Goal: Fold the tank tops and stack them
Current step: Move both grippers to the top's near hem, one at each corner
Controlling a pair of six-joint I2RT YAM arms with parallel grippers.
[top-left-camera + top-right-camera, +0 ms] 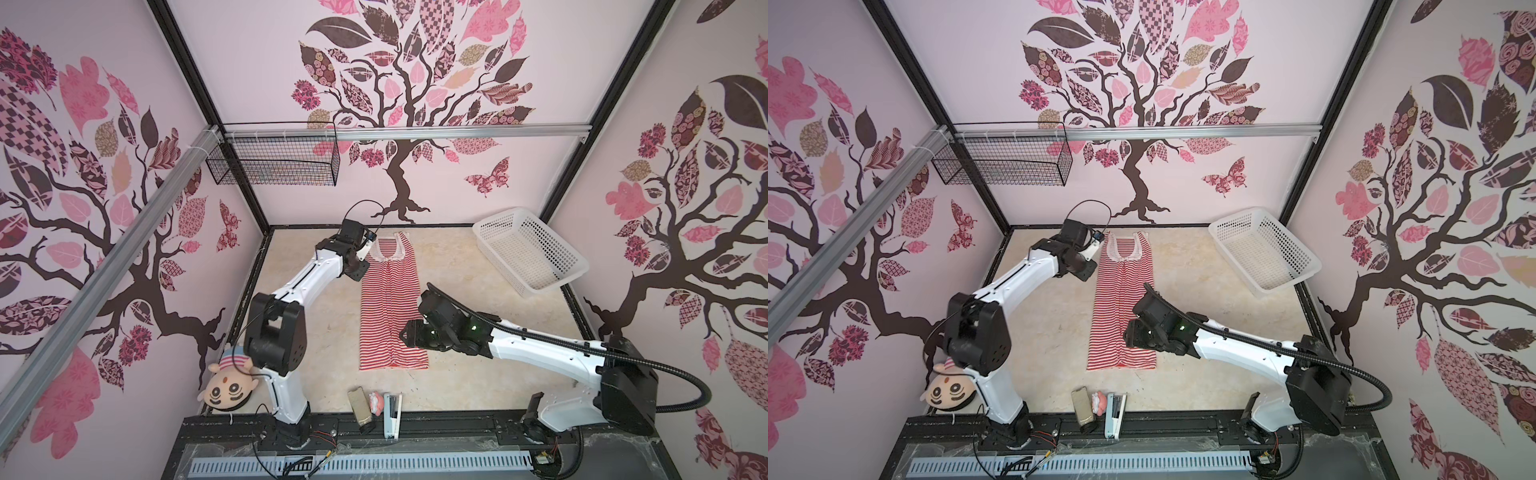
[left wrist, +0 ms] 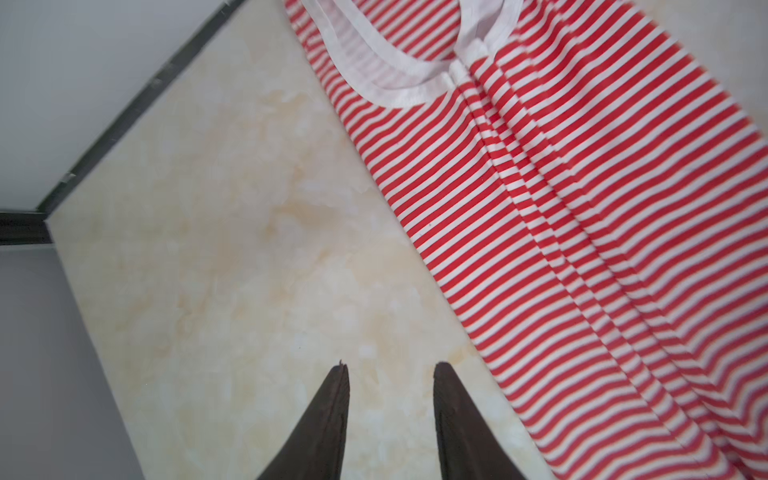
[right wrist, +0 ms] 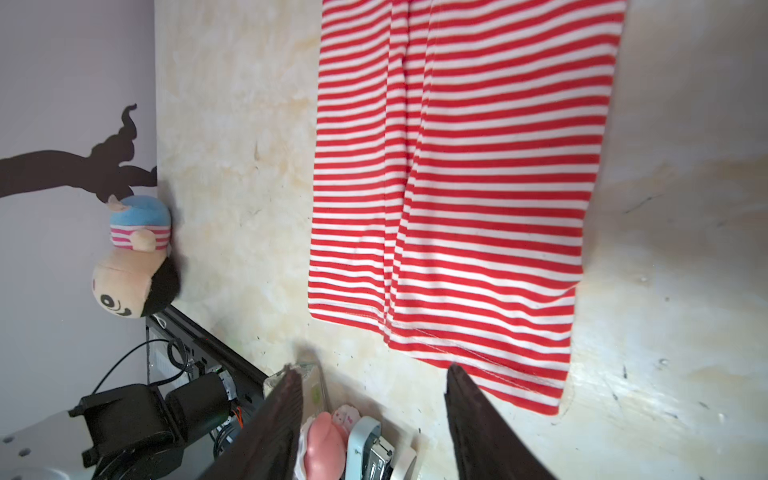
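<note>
On table [image 1: 457, 274], tank top [image 1: 388, 299] folded lengthwise (left claw [image 2: 388, 370] parted alongside).

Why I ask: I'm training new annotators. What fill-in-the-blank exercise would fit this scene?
The tank top has red and white ____. In both top views the white basket stands to the ____ of it. The left end effector, jaws apart, holds ____. The plush doll lies by the ____ arm's base.
Missing words: stripes; right; nothing; left.
</note>
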